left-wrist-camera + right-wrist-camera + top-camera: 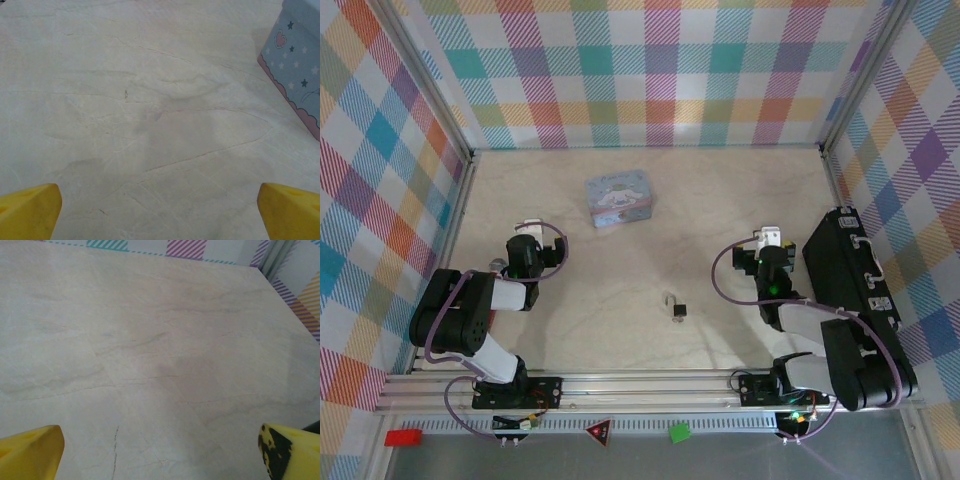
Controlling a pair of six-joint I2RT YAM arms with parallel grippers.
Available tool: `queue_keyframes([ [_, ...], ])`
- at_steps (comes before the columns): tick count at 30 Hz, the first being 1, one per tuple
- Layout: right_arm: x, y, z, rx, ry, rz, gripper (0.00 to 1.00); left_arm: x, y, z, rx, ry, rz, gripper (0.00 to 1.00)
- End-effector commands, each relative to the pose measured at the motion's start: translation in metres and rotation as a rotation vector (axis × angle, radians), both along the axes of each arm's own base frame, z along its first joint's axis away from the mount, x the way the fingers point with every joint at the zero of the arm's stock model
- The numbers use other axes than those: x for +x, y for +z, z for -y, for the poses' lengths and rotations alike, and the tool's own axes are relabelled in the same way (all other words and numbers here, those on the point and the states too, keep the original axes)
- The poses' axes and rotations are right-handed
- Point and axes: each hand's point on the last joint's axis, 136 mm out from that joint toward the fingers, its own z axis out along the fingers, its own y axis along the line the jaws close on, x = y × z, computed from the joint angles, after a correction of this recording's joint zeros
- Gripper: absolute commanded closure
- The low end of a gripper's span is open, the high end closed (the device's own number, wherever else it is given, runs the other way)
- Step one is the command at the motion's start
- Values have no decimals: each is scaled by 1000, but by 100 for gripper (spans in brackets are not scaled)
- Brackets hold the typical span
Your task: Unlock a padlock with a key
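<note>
Near the middle of the pale bench (590, 270), between the two arms, lies the padlock (677, 310) (tiny, with a black body and a thin silvery shackle). It looks light, hard and smooth, so it is likely to skid if nudged. The squarish body seems the surest place to pinch. I cannot make out the key. The left end effector (160, 215) and right end effector (160, 455) hang spread wide and empty. Farther back, the blue tin (619, 200) sits lidded, its contents hidden.
</note>
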Motion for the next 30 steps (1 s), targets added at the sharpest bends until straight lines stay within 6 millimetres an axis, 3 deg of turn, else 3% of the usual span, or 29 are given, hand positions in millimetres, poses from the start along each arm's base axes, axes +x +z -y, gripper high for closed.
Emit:
queue_keyframes([
  [1,19,33,-12,76,110,155,1,9,14,1,-20,-6,50,0],
  [5,34,5,-12,117,141,117,1,9,14,1,-19,-6,50,0],
  [6,44,6,-8,111,119,131,1,9,14,2,-18,-8,51,0],
  [8,51,-4,0,175,101,20,1,10,14,1,-19,-7,52,0],
  [11,53,-4,8,209,85,16,1,10,15,1,-19,-6,52,0],
  [24,52,-5,8,208,85,12,1,10,15,2,-21,-8,54,0],
  [30,50,-3,-7,212,180,10,1,10,15,2,-20,-7,52,0],
])
